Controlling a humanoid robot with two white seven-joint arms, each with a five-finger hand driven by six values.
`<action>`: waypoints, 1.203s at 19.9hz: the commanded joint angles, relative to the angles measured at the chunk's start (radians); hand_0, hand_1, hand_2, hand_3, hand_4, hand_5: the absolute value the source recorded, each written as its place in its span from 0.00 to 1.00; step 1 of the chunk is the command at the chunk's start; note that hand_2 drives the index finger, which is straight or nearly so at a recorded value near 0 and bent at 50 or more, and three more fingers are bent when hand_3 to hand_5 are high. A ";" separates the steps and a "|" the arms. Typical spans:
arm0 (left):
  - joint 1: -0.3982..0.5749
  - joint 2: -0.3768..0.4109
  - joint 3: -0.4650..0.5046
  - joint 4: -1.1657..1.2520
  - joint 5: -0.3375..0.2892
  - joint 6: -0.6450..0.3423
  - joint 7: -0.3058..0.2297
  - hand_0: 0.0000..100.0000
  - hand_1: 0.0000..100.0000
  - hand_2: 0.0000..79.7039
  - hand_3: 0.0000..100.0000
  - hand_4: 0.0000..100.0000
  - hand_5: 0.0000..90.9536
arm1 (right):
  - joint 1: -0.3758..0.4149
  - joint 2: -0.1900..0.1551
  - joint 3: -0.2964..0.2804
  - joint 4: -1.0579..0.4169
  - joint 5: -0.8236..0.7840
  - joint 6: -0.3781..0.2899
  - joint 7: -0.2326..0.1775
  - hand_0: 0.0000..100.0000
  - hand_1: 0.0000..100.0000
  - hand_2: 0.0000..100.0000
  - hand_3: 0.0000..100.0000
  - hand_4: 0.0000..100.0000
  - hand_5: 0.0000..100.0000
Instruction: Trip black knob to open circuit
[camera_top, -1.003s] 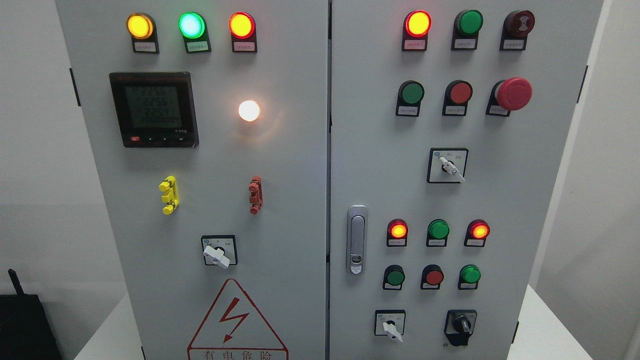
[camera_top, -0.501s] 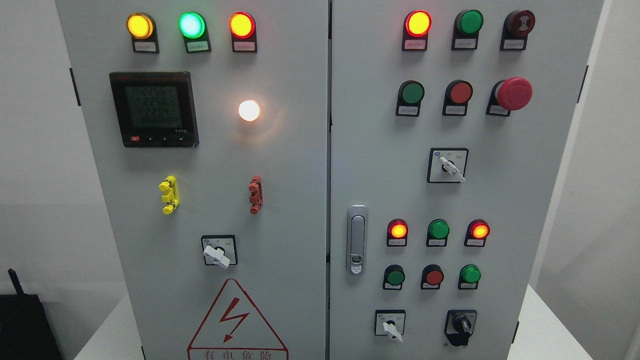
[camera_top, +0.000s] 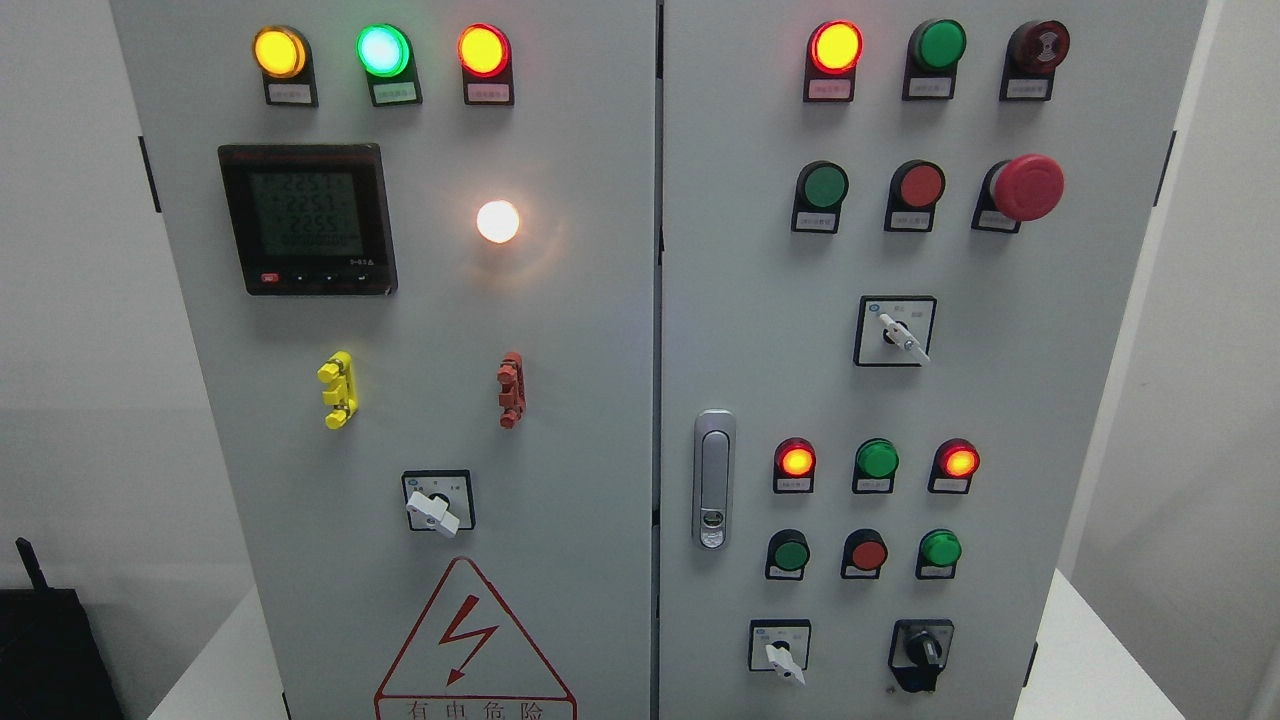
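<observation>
White walls frame a grey control cabinet (camera_top: 560, 330) that stands on a white desk (camera_top: 1090, 650) and fills most of the frame. Neither hand shows anywhere, so whether either is released, clenched or grasping cannot be told. The black knob (camera_top: 922, 652) sits at the lower right of the frame, on the right door, just right of a white selector switch (camera_top: 782, 655) and below a row of green and red buttons. Nothing touches it, so the task looks to be at its very start: the reach has not begun. The next move calls for a hand to come up to the lower right, close on the knob's narrow grip and turn it. A dark box (camera_top: 45, 650) sits at the lower left.
</observation>
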 joint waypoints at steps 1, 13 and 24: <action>-0.002 -0.002 0.001 0.000 0.002 -0.002 0.000 0.12 0.39 0.00 0.00 0.00 0.00 | 0.006 -0.003 -0.002 -0.049 -0.001 -0.015 -0.022 0.07 0.51 0.00 0.77 0.62 0.26; -0.002 -0.002 0.001 0.000 0.002 0.000 0.000 0.12 0.39 0.00 0.00 0.00 0.00 | 0.072 -0.003 0.009 -0.271 -0.001 -0.179 -0.062 0.21 0.67 0.00 0.92 0.76 0.53; -0.004 -0.002 0.001 0.000 0.002 -0.002 0.000 0.12 0.39 0.00 0.00 0.00 0.00 | 0.120 -0.005 0.010 -0.448 -0.001 -0.245 -0.059 0.46 0.78 0.00 0.95 0.80 0.62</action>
